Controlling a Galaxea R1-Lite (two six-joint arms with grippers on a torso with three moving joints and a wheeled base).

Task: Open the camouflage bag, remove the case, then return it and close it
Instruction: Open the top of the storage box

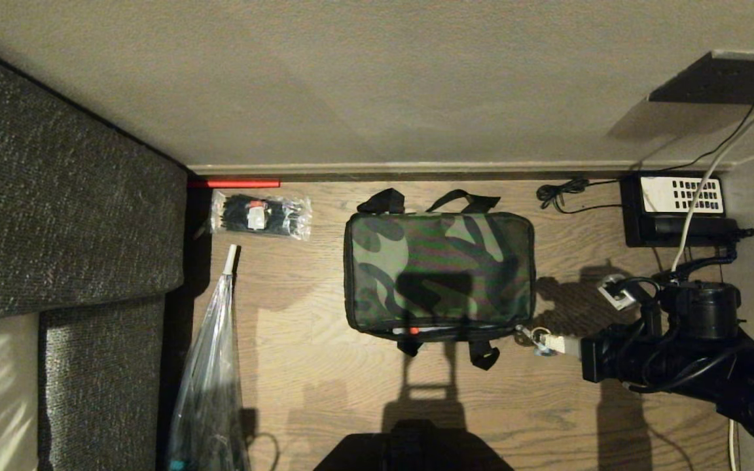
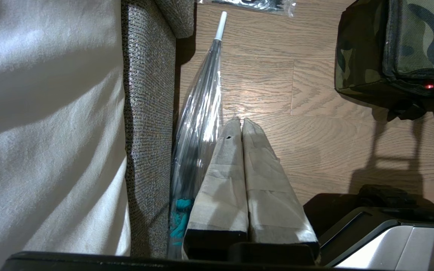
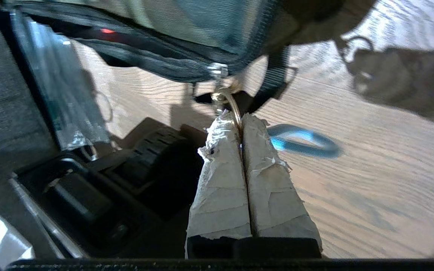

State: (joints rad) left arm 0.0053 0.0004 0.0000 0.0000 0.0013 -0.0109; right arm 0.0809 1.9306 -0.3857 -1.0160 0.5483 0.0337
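Bag (image 1: 439,275): lid down, on the wood floor (image 1: 324,366), between our umbrella (image 1: 210,373) and telephone (image 1: 678,209).
Zipper ring (image 3: 229,101): at the bag's near right corner; blue loop (image 3: 303,141) beside it.
Right gripper (image 3: 241,122): our taped fingers clenched on the ring.
Left gripper (image 2: 240,122): pressed closed, empty, beside the umbrella, well apart from the bag.

Bare wood floor (image 1: 324,386) lies open before the camouflage bag (image 1: 439,271); an umbrella (image 1: 210,366) borders its left, a telephone (image 1: 675,209) its right
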